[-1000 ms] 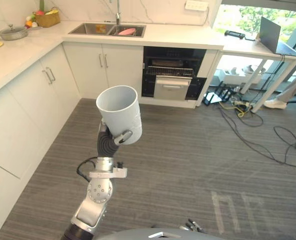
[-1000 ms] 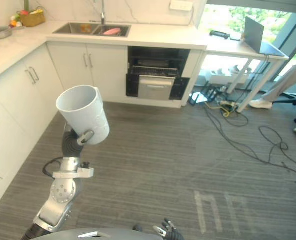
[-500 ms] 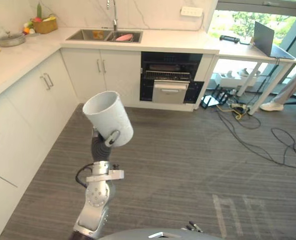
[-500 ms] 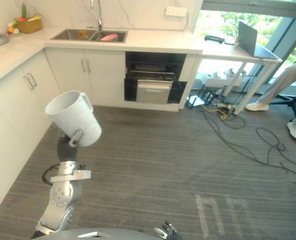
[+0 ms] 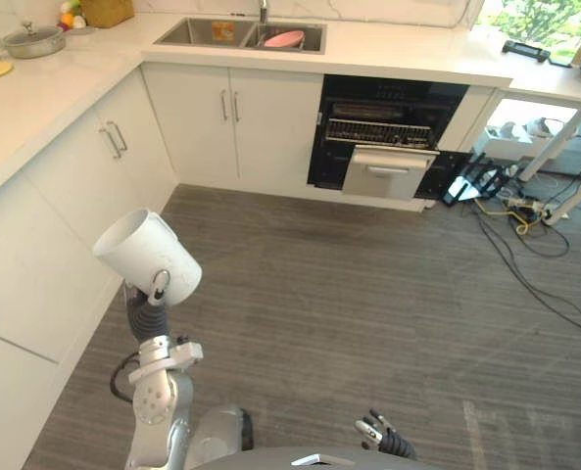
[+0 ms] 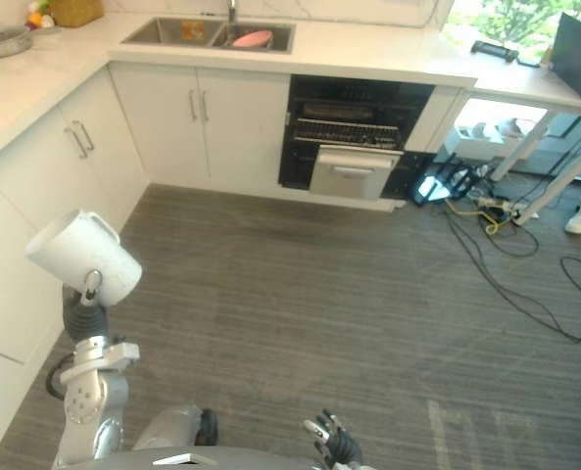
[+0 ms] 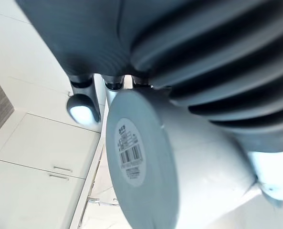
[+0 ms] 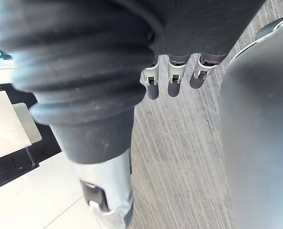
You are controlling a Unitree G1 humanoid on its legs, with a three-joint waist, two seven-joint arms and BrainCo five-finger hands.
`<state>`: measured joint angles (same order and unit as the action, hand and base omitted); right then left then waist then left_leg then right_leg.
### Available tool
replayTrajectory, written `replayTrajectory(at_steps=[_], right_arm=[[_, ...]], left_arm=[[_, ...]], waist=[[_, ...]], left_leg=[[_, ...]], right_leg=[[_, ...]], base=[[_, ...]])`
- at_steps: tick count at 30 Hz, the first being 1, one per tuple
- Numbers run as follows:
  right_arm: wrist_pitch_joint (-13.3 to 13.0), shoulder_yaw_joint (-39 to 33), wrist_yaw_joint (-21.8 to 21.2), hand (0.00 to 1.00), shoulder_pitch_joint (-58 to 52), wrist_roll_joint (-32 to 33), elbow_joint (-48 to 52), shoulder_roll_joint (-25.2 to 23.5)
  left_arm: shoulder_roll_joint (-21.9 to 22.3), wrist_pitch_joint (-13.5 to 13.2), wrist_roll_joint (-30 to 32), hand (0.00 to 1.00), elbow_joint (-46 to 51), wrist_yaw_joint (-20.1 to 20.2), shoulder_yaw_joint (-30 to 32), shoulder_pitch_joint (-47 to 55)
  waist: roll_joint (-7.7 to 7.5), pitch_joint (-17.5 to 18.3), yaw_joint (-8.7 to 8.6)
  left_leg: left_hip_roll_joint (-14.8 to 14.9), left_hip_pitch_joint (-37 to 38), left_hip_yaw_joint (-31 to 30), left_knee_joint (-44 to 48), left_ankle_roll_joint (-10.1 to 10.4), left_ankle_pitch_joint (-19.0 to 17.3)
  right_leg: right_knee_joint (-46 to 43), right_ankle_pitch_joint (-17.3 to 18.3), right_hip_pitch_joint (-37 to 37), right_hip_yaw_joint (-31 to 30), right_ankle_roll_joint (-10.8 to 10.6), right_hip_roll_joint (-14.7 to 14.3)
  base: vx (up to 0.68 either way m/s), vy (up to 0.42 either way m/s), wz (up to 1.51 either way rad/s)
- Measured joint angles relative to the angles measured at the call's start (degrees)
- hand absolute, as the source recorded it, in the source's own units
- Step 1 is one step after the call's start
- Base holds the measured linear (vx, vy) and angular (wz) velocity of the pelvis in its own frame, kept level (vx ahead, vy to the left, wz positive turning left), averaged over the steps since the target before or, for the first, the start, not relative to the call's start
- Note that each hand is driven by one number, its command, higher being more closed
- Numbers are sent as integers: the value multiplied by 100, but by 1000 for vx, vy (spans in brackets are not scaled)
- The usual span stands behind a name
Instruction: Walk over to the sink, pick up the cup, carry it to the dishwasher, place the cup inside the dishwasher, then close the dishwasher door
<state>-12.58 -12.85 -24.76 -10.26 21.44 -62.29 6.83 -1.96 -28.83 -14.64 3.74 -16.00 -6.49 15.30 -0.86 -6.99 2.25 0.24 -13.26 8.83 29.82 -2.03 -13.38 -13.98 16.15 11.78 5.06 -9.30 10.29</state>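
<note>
The cup (image 5: 145,257) is held in the left hand (image 5: 159,284), with the fingers closed round its lower wall; its labelled base is seen close in the left wrist view. Against the pictures of one second ago the whole scene has shifted, so the camera is taken to have moved. On the arm itself, the cup is now tipped further, mouth turned outward, and is carried lower and further out to the left. The grasp is unchanged. The pick-up is therefore judged complete and the carry in progress; placing and door closing are not yet done. The dishwasher (image 5: 388,132) stands open well ahead and to the right of the holding hand, with the sink (image 5: 204,31) ahead on the counter. The cabinet fronts (image 5: 70,191) lie near the outer side of that hand and must be kept clear. Bare floor (image 5: 368,294) is open ahead and to its inner side. Floor cables (image 5: 525,230) lie far right, beyond the dishwasher. The right hand (image 6: 329,443) hangs low, fingers relaxed, empty.
</note>
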Motion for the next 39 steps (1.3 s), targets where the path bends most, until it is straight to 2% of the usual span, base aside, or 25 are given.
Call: replayTrajectory(at_steps=[3,4,5,6,7,9,12,14,16,17,20,22,23,24,25,26,28,30,31,33,34,35,37,38,39], right_arm=[[-64,-246,2,0,-126,-106,-62,-86],[-130,-376,-6,0,-147,-109,-69,-92],[-150,-502,-8,0,-191,-109,-69,-134],[-159,-546,-8,0,-231,-108,-70,-156],[-268,-554,-7,0,-316,-104,-78,-187],[-496,-545,-10,0,-310,-81,111,-315],[-582,-544,17,0,-342,25,170,-463],[-605,-550,158,0,-370,128,383,-524],[-628,-501,236,0,-561,138,564,-597],[-619,-306,268,0,-669,129,584,-625],[-560,-216,265,0,-580,93,674,-356],[-455,-59,274,0,-580,107,780,-301],[-388,-31,288,0,-615,122,832,-303],[-334,-8,294,0,-680,135,975,-315],[-339,57,294,0,-707,138,1019,-336],[-343,143,287,0,-744,131,1115,-324],[-354,219,270,0,-745,109,1192,-274],[-367,235,238,0,-648,115,1169,-186],[-369,264,198,0,-507,87,1102,-138],[-405,192,151,0,-189,60,814,-74],[-444,103,152,0,-21,66,654,-25],[-479,68,154,0,97,79,612,22],[-523,80,158,0,161,80,615,98],[-529,84,172,0,147,78,599,180],[-530,89,201,0,155,82,521,134]], left_arm=[[-30,-2,4,100,6,311,-103,-147],[-95,36,4,100,-2,390,-132,-230],[-212,121,0,100,24,404,-248,-291],[-245,159,1,100,23,405,-340,-289],[-285,211,22,100,27,394,-560,-300],[-307,256,29,100,9,390,-780,-499],[-294,273,27,100,-50,430,-945,-946],[-266,319,20,100,-163,548,-982,-1229],[-223,342,18,100,-156,643,-973,-1231],[-260,336,18,100,-47,642,-959,-1115],[39,316,20,100,-86,636,-1017,-951],[38,302,23,100,-85,637,-1157,-966],[54,302,24,100,-80,641,-1226,-965],[137,301,32,100,-41,643,-1272,-963],[181,297,37,100,-15,640,-1281,-940],[272,282,58,100,84,622,-1278,-860],[284,231,133,100,280,588,-1192,-647],[215,132,132,100,434,503,-1138,-518],[138,62,132,100,507,490,-1098,-460],[90,53,130,100,437,497,-933,-455],[87,59,125,100,425,469,-868,-459],[90,61,130,100,419,469,-868,-462],[93,59,166,100,405,454,-955,-477],[73,28,256,100,400,459,-953,-487],[33,3,253,100,383,462,-929,-509]], waist=[[-60,190,-11],[-108,205,-67],[-248,192,-59],[-293,237,-67],[-151,296,-154],[-58,325,-377],[-48,219,-522],[39,163,-727],[6,162,-740],[-246,225,-715],[253,232,-673],[275,228,-721],[286,195,-703],[287,85,-695],[271,69,-683],[319,61,-629],[278,70,-464],[290,104,-269],[289,105,-218],[281,109,-222],[275,106,-234],[255,105,-217],[301,119,-209],[356,150,-183],[250,179,-174]], left_leg=[[-100,87,243,-6,-299,-250],[-201,383,300,-32,-370,-433],[-362,833,358,-272,-380,-527],[-401,1054,370,-440,-387,-536],[-388,1444,306,-829,-388,-512],[-357,2148,180,-1736,-272,-238],[-240,2660,106,-2292,-199,-150],[-14,2912,-22,-2374,-117,-195],[104,3272,21,-2296,184,-382],[33,3544,159,-2179,448,-540],[507,3697,420,-1695,516,-564],[667,3396,323,-878,559,-167],[838,3083,223,62,652,351],[1087,2629,85,1297,1058,1087],[1221,2318,54,1952,1149,1172],[1472,1725,133,2986,1002,1058],[1668,1056,352,3409,721,603],[1654,523,569,2774,674,205],[1531,317,673,1843,635,10],[1146,399,489,-323,622,140],[820,473,42,-1647,643,512],[573,488,-415,-2218,668,952],[484,447,-568,-2481,654,1403],[454,557,-425,-2506,482,1922],[309,666,-341,-2507,432,1909]], right_leg=[[-1409,155,-484,72,-117,316],[-2902,-66,-793,290,-135,522],[-3631,-823,-862,513,-28,666],[-3745,-1129,-868,428,61,689],[-4171,-1453,-1086,190,-64,536],[-4930,-472,-1934,489,203,261],[-4377,37,-2838,1094,626,106],[-2746,-105,-3262,1157,752,-184],[-1110,-1089,-3321,1141,874,-449],[-766,-2179,-3316,1132,1534,-433],[-1430,-1348,-3316,1195,1578,-854],[-1399,-1012,-3139,1185,1528,-995],[-1200,-872,-2805,1182,1510,-1114],[-929,-815,-2362,1132,1522,-1254],[-810,-791,-2187,1118,1544,-1313],[-527,-761,-1774,1042,1567,-1456],[-76,-725,-1278,837,1612,-1606],[317,-765,-944,593,1543,-1648],[550,-832,-799,443,1437,-1643],[691,-932,-651,239,1431,-1582],[748,-900,-568,51,1375,-1522],[787,-832,-512,-125,1261,-1423],[891,-692,-323,-275,1045,-1325],[881,-557,-165,-373,871,-1232],[836,-466,-122,-422,815,-1066]], base=[[294,135,-15],[393,117,-35],[420,111,-39],[462,120,-33],[411,102,-11],[500,41,6],[398,-62,23],[467,-116,49],[614,-172,17],[527,-154,-22],[628,-211,-38],[507,-224,-22],[469,-175,-17],[439,-140,-15],[416,-96,-13],[385,-78,-31],[353,-64,-57],[270,-27,-71],[313,15,-70],[394,100,-67],[396,171,-70],[401,185,-65],[416,271,-42],[463,333,-27],[391,281,-27]])
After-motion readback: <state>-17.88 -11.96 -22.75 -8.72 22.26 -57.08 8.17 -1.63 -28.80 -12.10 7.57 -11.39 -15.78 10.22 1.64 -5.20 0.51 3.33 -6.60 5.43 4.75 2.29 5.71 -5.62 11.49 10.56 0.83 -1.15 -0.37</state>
